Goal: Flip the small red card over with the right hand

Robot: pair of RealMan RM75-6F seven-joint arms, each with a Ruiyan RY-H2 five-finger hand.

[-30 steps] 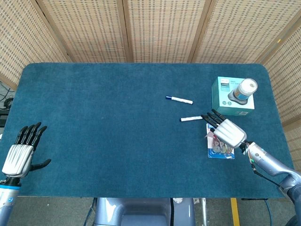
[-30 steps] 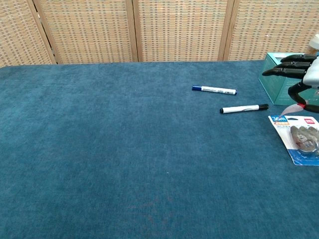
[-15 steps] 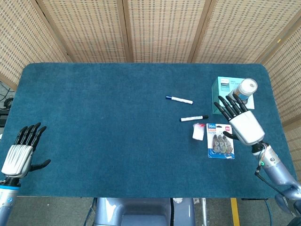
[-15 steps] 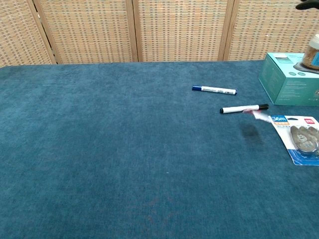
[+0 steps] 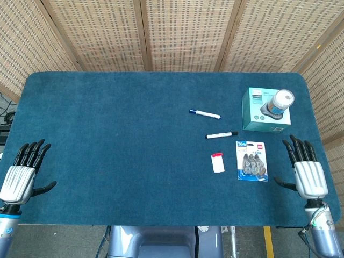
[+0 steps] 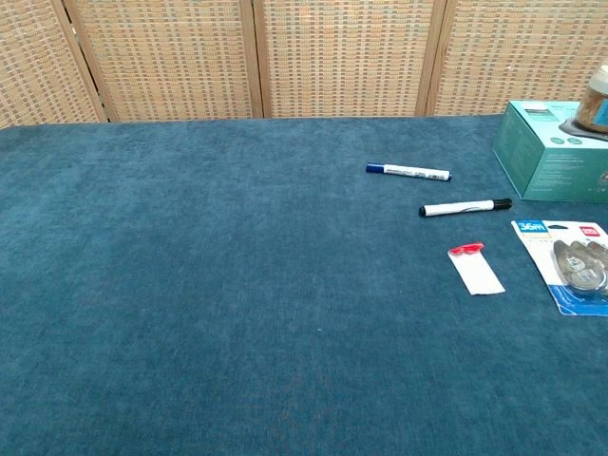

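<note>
Card (image 5: 217,162) lies flat on the blue table (image 5: 107,140), mostly white side up with a red strip at its far end, just left of the blister pack (image 5: 251,160) and below the black-capped marker (image 5: 221,134). Right hand (image 5: 308,174) sits well right of the pack, fingers spread, holding nothing; left hand (image 5: 21,174) likewise rests empty at the opposite edge. Judging by the white face, the flip looks finished, so nothing more seems called for.
</note>
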